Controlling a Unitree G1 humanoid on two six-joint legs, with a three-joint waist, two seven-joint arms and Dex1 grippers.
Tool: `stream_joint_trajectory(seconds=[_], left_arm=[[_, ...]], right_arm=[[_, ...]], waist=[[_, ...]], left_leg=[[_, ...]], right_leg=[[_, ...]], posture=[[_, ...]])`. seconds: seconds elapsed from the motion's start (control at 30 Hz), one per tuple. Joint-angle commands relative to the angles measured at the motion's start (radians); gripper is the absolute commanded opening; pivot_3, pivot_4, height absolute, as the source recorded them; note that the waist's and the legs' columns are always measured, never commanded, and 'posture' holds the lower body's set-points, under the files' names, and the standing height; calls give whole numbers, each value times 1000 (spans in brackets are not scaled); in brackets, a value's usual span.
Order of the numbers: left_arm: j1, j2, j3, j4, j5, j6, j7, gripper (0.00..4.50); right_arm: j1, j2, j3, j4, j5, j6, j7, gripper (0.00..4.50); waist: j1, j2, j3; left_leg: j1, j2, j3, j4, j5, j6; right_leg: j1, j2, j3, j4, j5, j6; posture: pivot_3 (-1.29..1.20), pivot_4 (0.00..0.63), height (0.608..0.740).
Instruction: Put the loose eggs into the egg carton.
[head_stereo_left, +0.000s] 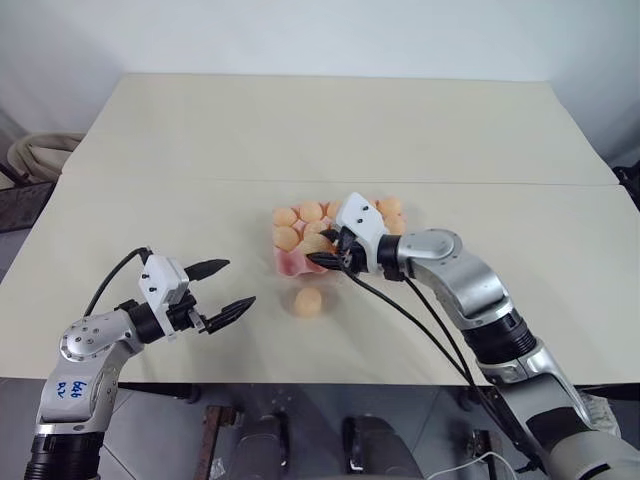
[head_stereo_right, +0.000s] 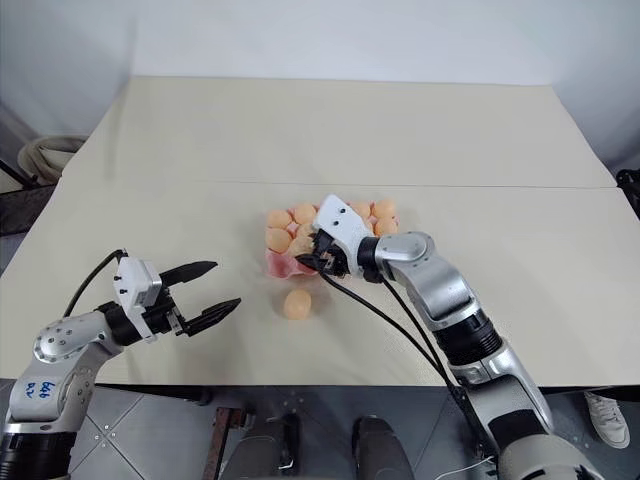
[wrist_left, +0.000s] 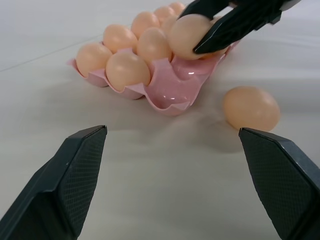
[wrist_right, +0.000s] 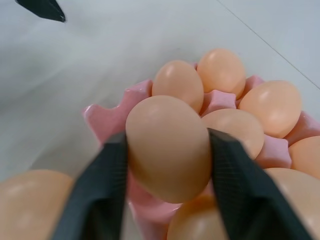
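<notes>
Probably a lab or test room, bare cream table (head_stereo_left: 330, 130), plain white wall (head_stereo_left: 320, 35), coiled hose (head_stereo_left: 40, 152)

The right gripper (head_stereo_left: 326, 252) and its arm cover the middle and right part of the egg carton (head_stereo_left: 290, 262) at the centre of the head views, so the number of filled cups cannot be told. The carton's far end is in focus.

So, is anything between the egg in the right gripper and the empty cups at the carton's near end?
Nothing visible. The right gripper holds an egg just over the egg carton, whose near cups lie bare. The other loose egg sits on the table beside the carton, clear of that path.
</notes>
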Motion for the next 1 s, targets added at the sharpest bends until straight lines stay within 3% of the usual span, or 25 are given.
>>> stream_joint_trajectory(seconds=[0.03, 0.1, 0.13, 0.3, 0.5, 0.77, 0.87, 1.0], left_arm=[[12, 6, 20, -52, -28, 3, 3, 4500], [14, 8, 22, -54, -31, 5, 4, 4500], [14, 9, 21, -54, -32, 6, 4, 4500], [9, 10, 16, -42, -28, 5, 0, 4500], [6, 22, 8, -17, -25, 10, -24, 4500], [27, 45, -1, -9, -16, 14, -64, 4500], [48, 53, 13, -28, -12, 10, -58, 4500], [51, 56, -19, -86, -19, 67, -32, 4500]], right_arm=[[8, -14, -62, -104, 48, -6, 37, 3667], [28, -38, -81, -155, 68, -25, 73, 4364], [55, -63, -104, -191, 88, -42, 102, 4439], [237, -191, -232, -268, 146, -175, 213, 4439], [477, -308, -419, -201, 196, -407, 359, 4439], [616, -308, -519, -107, 245, -558, 433, 4439], [640, -311, -525, -116, 244, -566, 416, 4439], [663, -327, -546, -148, 272, -538, 403, 4439]], waist=[[0, 0, 0], [1, 0, 0], [1, 0, 0], [11, -1, 0], [6, -1, 0], [7, -1, 0], [7, -1, 0], [9, -1, 0]], left_leg=[[0, 0, 0, 0, 0, 0], [0, 0, 0, 0, 1, 0], [0, 0, 0, 0, 1, -1], [1, 0, -1, 0, 2, 0], [2, -1, 0, 0, 2, 0], [10, 0, 1, 0, 5, -1], [18, 0, 0, -1, 1, -6], [17, 0, 0, -1, 1, -7]], right_leg=[[0, 0, 0, 0, 0, 0], [0, 0, 0, 1, 0, 0], [0, 0, 0, 1, 0, 0], [2, 0, 0, 0, 0, 0], [2, 0, 0, 1, 0, 0], [9, 1, 2, 4, 0, 0], [18, 0, 2, 1, 0, 0], [17, 0, 2, 0, 0, -1]], posture=[[0, 150, 740], [0, 150, 740], [0, 150, 740], [0, 150, 740], [0, 150, 740], [0, 150, 740], [0, 150, 740], [0, 150, 740]])
